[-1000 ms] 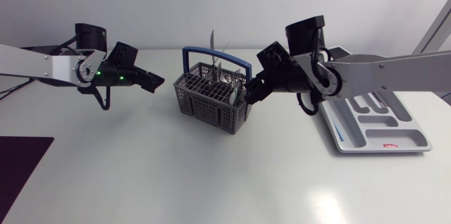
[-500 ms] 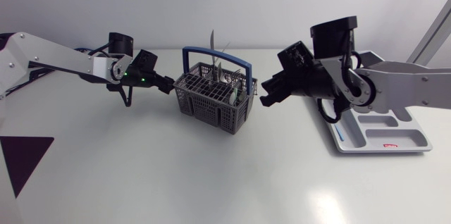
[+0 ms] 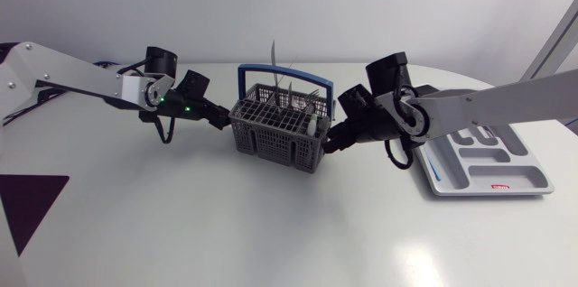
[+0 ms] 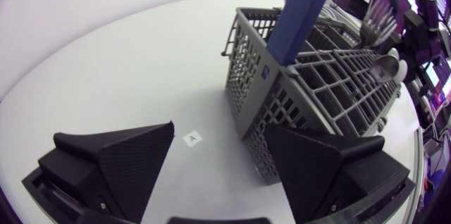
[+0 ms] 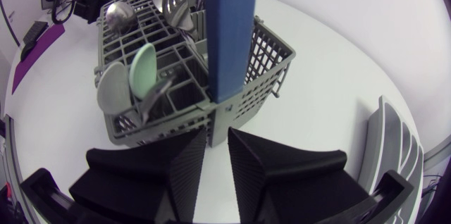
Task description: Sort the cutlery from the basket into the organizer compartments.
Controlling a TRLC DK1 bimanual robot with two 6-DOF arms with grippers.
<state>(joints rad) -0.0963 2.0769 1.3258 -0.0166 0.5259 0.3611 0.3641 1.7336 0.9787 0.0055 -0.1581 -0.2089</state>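
Note:
The grey cutlery basket [image 3: 278, 130] with a blue handle [image 3: 282, 74] stands mid-table, holding a knife [image 3: 271, 52], forks and spoons. My left gripper [image 3: 217, 117] is at its left side. In the left wrist view it [image 4: 218, 157] is open, with the basket's corner [image 4: 282, 111] just ahead of one finger [image 4: 331, 160]. My right gripper [image 3: 330, 139] is low at the basket's right wall. In the right wrist view its fingers [image 5: 176, 171] leave only a thin slit, with nothing between them, right under the handle's foot [image 5: 227, 76]. A grey spoon [image 5: 113, 89] and a green spoon [image 5: 143, 69] stand in the nearest cells.
The white organizer tray [image 3: 533, 179] lies at the right, partly under my right arm, with a blue-handled piece in its long left compartment [image 3: 433, 168]. A dark purple mat [image 3: 27, 206] lies at the front left corner. A small square label [image 4: 191, 138] is on the table by the left gripper.
My left gripper has moved right, up to the basket. My right gripper drew back, then returned low to the basket's right wall, and its fingers closed. The basket has shifted slightly right.

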